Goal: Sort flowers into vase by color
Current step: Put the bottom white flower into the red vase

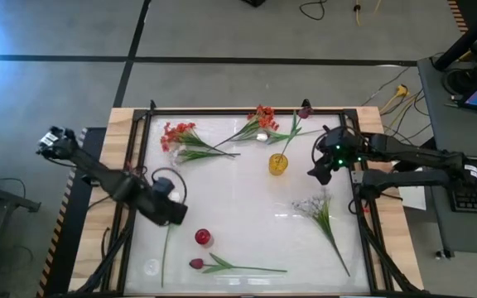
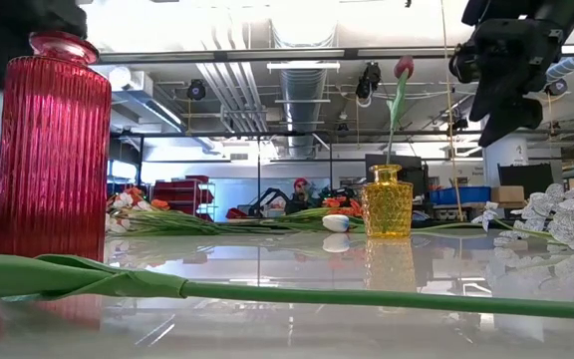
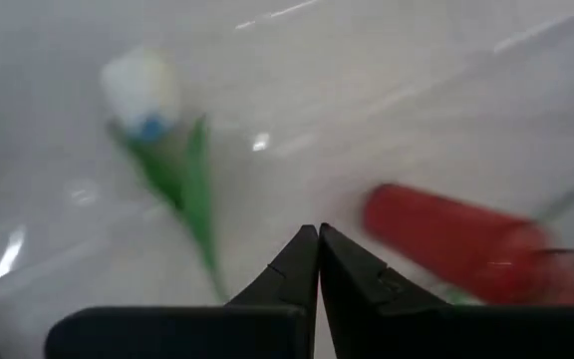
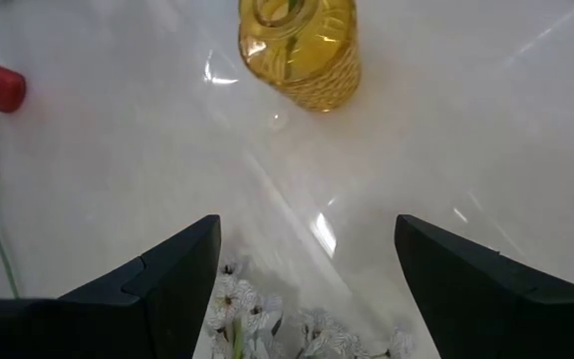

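Right gripper [image 4: 307, 284] hangs over whitish spray [image 1: 321, 213], fingers spread wide, empty. Left gripper [image 3: 318, 261] above white rose [image 3: 145, 88] beside red vase [image 1: 202, 237], fingers closed, empty. Maroon tulip [image 2: 404, 68] stands in yellow vase [image 1: 278, 164]; remaining flowers lie on desk [image 1: 247, 228].

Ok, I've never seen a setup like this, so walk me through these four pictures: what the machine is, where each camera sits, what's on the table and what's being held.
It is a robot with two dark arms at a white table, each ending in a two-finger gripper. One picture looks straight down, one looks level from the table top, and one camera rides on each wrist.

The left gripper is shut and empty, above a white rose and near a red vase. The right gripper is open and empty, above a spray of small whitish blossoms.

A yellow vase already holds a maroon tulip. Orange-red flower clusters lie at the far side, and another maroon tulip lies at the near edge.
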You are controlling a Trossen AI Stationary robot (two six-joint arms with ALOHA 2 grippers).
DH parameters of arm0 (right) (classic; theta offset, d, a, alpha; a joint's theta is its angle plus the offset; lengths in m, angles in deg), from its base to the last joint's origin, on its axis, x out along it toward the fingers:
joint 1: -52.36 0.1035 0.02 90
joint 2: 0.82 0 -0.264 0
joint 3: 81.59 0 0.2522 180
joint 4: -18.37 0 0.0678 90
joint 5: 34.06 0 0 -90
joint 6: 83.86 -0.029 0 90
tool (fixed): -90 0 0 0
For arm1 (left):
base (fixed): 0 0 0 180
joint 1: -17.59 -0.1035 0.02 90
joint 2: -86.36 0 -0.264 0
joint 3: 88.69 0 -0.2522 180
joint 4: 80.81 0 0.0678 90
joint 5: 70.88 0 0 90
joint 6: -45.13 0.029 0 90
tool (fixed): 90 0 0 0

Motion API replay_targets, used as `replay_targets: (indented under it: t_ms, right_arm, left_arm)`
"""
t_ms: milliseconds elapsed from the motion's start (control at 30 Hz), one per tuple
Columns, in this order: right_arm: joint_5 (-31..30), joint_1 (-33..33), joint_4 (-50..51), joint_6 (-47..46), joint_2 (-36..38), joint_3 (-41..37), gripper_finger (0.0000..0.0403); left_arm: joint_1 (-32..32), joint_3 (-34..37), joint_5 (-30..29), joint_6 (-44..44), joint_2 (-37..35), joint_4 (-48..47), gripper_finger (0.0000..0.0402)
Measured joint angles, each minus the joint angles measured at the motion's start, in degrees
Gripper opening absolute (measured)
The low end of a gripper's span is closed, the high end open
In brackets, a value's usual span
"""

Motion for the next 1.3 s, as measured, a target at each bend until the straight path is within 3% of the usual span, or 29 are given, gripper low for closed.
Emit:
replay_targets:
  t_ms: [200,367,533,700,1300]
  right_arm:
    - [-0.01,1.18,-0.01,-0.43,0.0,-0.02,0.029]
    - [-0.48,1.35,-0.15,-0.57,0.0,-0.02,0.0294]
    - [-0.5,1.35,-0.22,-0.44,-0.02,-0.02,0.0293]
    - [-0.52,1.35,-0.24,0.17,-0.02,-0.02,0.029]
    - [-0.52,1.35,-0.52,0.59,-0.04,-0.02,0.0291]
  left_arm:
    - [3.56,0.01,0.4,-4.2,5.66,-0.81,0.002]
    - [3.59,0.01,0.88,-4.93,9.89,-2.93,0.0079]
    - [3.59,0.08,1.74,-12.77,15.32,-6.98,0.0152]
    - [3.59,0.12,1.93,-13.22,19.89,-4.27,0.0191]
    - [3.59,4.38,1.59,-12.82,25.38,4.61,0.0161]
